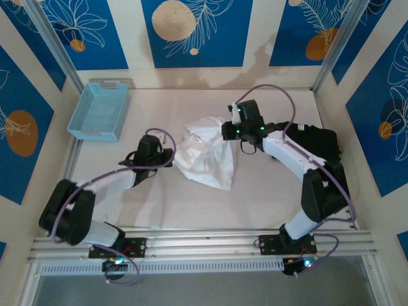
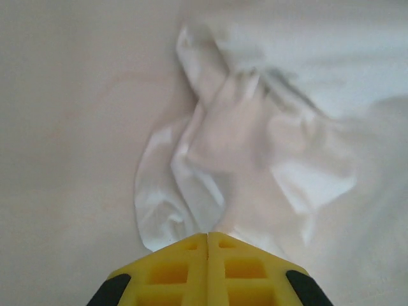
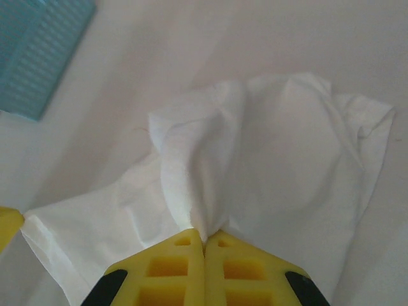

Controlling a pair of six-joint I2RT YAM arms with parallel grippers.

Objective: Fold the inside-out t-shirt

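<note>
The white inside-out t-shirt (image 1: 205, 153) lies bunched in a crumpled heap at the middle of the table. My left gripper (image 1: 168, 157) is at the heap's left edge. In the left wrist view its yellow fingers are pressed together at the tip (image 2: 208, 236), where a fold of the t-shirt (image 2: 242, 146) runs into them. My right gripper (image 1: 225, 131) is at the heap's upper right. In the right wrist view it (image 3: 204, 238) is shut on a raised ridge of the t-shirt (image 3: 287, 153), which is pinched between the tips.
A light blue basket (image 1: 99, 109) stands at the back left and also appears in the right wrist view (image 3: 38, 51). A black folded garment (image 1: 322, 143) lies at the right edge, behind the right arm. Bare table surrounds the shirt in front and to the left.
</note>
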